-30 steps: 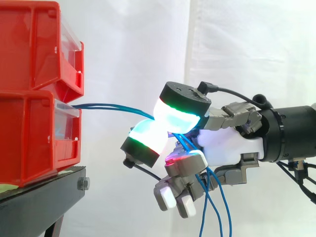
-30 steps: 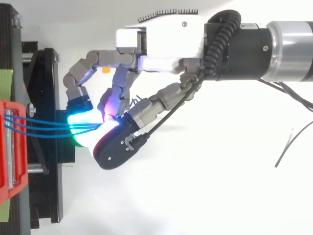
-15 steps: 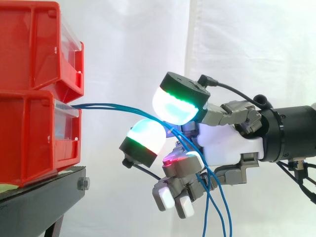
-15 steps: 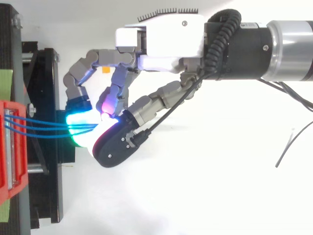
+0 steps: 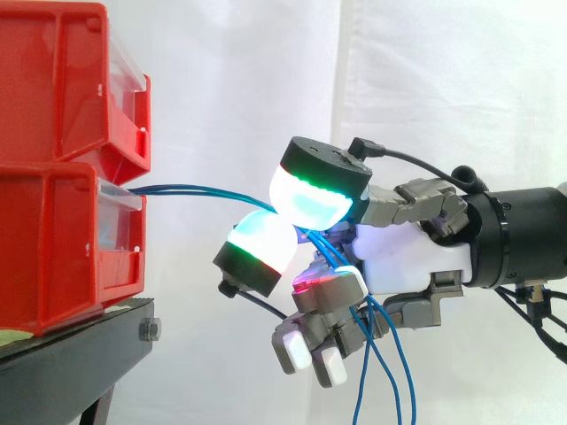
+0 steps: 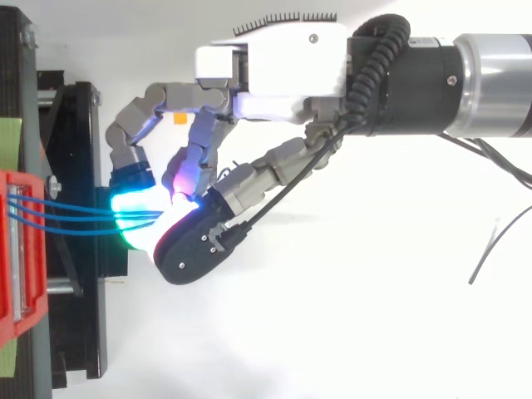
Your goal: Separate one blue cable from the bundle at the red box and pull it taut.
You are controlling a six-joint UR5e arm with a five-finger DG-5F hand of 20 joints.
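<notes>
Again the hand's (image 5: 403, 261) fingers (image 5: 314, 190) have closed together, pinching the blue cables (image 5: 204, 189) near the red box (image 5: 62, 239).

From the red bin (image 6: 21, 249) at the left edge, blue cables (image 6: 66, 218) cross the black stand (image 6: 79, 316) into the hand's (image 6: 274, 66) curled, glowing fingertips (image 6: 137, 204), left of centre.

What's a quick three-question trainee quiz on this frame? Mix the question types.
1. True or false: the blue cables come out of the upper red bin.
2. Past the hand, the cables: A) hang down, B) rise up, C) lie coiled on the stand.
3. In the top view, how many blue cables run from the bin to the hand?

Key: 1 false, they leave the lower red bin; 2 A; 3 three.
</notes>
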